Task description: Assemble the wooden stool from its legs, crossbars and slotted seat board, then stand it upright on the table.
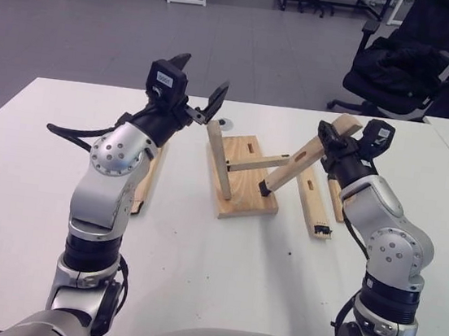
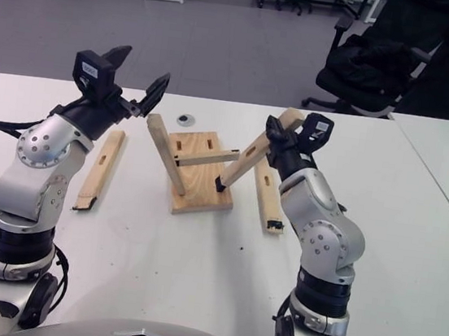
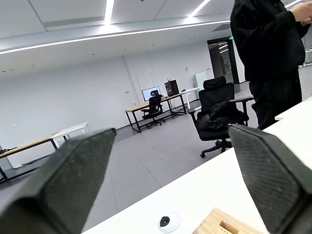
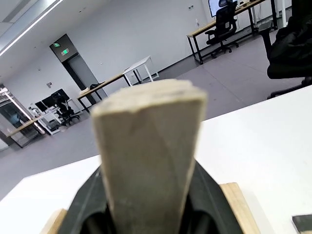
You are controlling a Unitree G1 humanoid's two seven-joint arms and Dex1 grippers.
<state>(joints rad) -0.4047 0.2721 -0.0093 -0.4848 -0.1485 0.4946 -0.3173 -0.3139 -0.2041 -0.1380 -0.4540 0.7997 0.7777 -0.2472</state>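
The slotted seat board (image 1: 241,196) lies flat mid-table. One wooden leg (image 1: 219,159) stands tilted in it. A thin crossbar (image 1: 251,163) reaches from it toward a second leg (image 1: 297,164), which leans with its dark-capped foot on the board. My right gripper (image 1: 332,140) is shut on that leaning leg (image 4: 148,161) near its upper end. Raised just left of the standing leg's top, my left gripper (image 1: 201,75) is open and holds nothing; its fingers (image 3: 73,180) spread wide and pointing out past the table's far edge.
A loose slotted wooden piece (image 2: 100,167) lies under my left arm. Two more pieces (image 1: 314,204) lie right of the board. A small round disc (image 1: 227,123) sits behind it. Office chairs and a person stand beyond the table's far edge.
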